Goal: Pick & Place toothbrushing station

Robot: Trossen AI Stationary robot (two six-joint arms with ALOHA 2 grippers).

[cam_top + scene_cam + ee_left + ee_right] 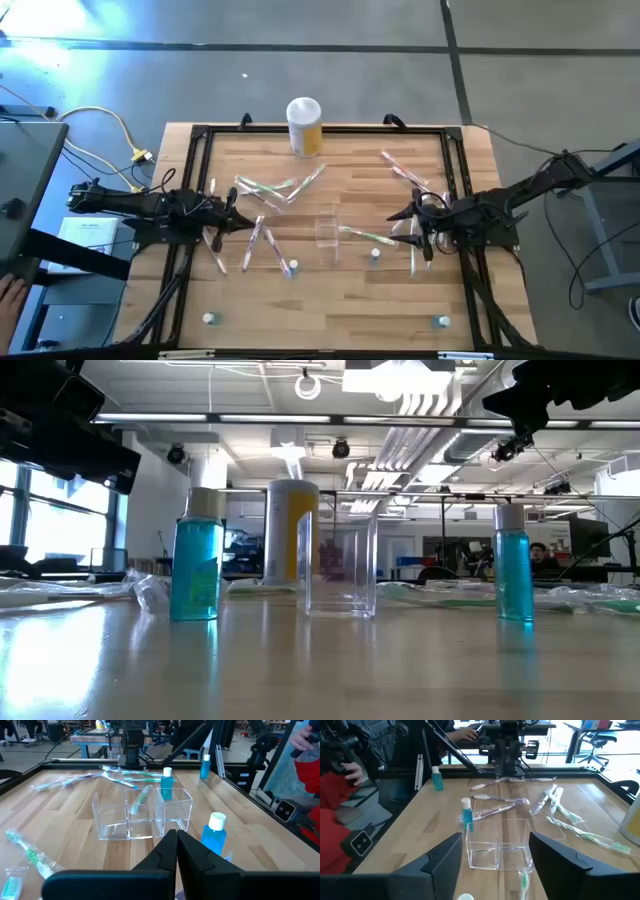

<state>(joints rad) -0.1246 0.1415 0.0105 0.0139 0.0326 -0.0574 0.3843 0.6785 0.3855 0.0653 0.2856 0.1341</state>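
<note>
A clear plastic compartment box (327, 228) stands at the table's middle; it also shows in the left wrist view (142, 815) and the right wrist view (499, 842). Several wrapped translucent toothbrushes lie flat on the wood: a group at the left (268, 190), a group at the far right (405, 172), and one (365, 236) just right of the box. My left gripper (177, 845) is shut, hovers left of the box (232, 215) and holds nothing that I can see. My right gripper (495, 855) is open and empty, right of the box (405, 215).
A yellow canister with a white lid (304, 125) stands at the far edge. Small blue bottles stand near the box (291, 268) (375, 255) and at the near corners (209, 319) (441, 321). A black frame (195, 200) rims the table. A person in red (340, 815) is on the near side of the table.
</note>
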